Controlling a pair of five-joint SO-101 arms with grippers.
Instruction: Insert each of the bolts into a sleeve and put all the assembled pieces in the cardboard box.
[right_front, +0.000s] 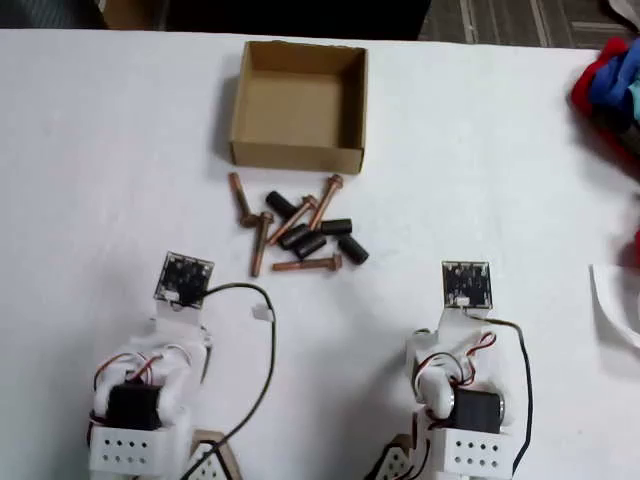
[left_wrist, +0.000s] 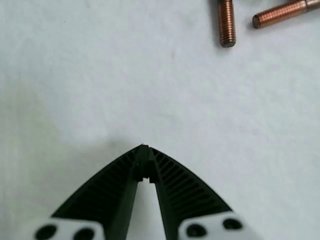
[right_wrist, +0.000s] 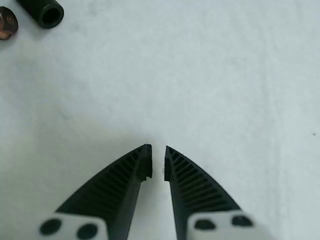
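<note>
- A white table (right_front: 100, 150) with a matte, faintly mottled top; a bundle of red and blue cloth (right_front: 610, 75) lies at its right edge.
- The cardboard box (right_front: 298, 152) is square, open-topped and plain brown, and sits at the far middle of the table.
- Copper-coloured bolts (right_front: 305, 265) with threaded shanks and flanged heads lie scattered just in front of the box.
- Mixed among them, some touching, are the sleeves (right_front: 352, 249): short black cylinders with a hollow bore.
- The left arm (right_front: 150, 390), white plastic with a black motor, is folded low at the near edge.
- The left claw (left_wrist: 145, 150) has black ribbed fingers pressed tip to tip, gripping nothing, over bare table near two bolt shanks.
- The right arm (right_front: 455, 390) is folded likewise.
- The right claw (right_wrist: 158, 152) has its tips parted by a narrow gap, with nothing between them.
</note>
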